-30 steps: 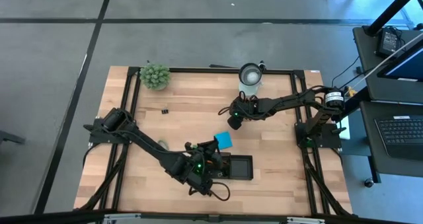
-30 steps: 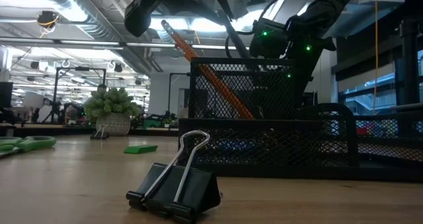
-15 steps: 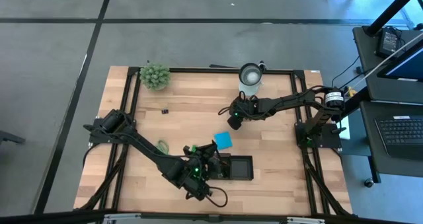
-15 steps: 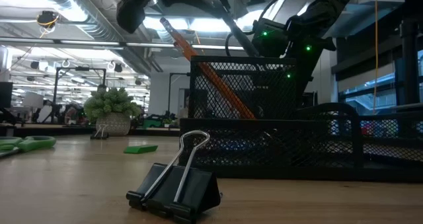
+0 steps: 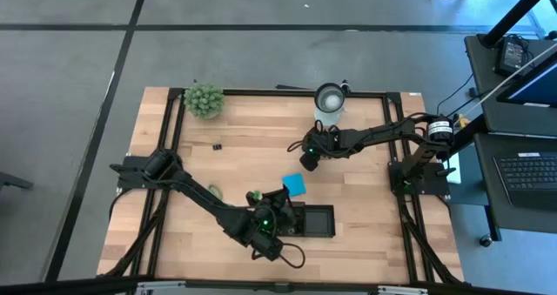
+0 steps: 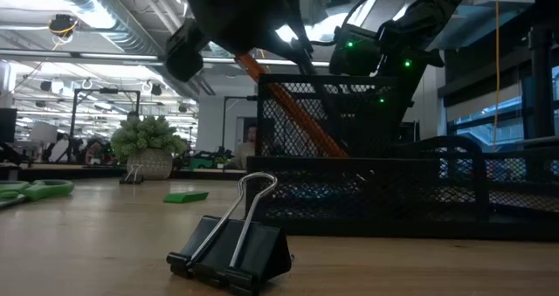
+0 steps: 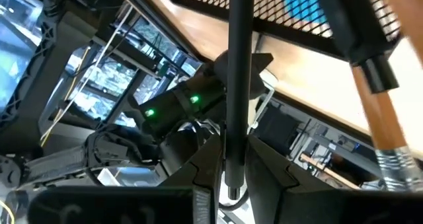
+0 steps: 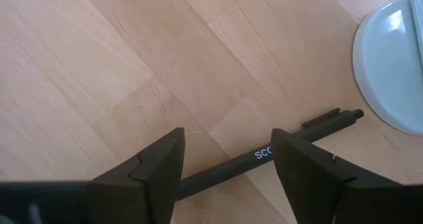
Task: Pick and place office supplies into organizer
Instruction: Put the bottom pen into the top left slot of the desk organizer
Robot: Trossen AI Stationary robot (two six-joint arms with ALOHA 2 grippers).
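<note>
The black mesh organizer stands near the table's front middle, and an orange pencil leans in it. My left gripper is at the organizer's left end, shut on a black pen. The blue note pad lies just behind. Farther back, beside the white desk lamp, my right gripper is open. Its fingers straddle a second black pen lying on the wood, without touching it. My left gripper pinches the black pen near its one end between the two fingers. The pen runs on forward along the fingers, past the organizer's mesh and out of the picture. It is clear of the table; where its far end is does not show.
A black binder clip sits close to the low camera. A green block, green scissors and the fuzzy plant ball lie on the left half of the table. Small black clips lie mid-left.
My left gripper has gone down toward the organizer, still shut on the pen; in the low view the arm now hangs lower, in front of the pencil's upper end. My right gripper has kept still.
</note>
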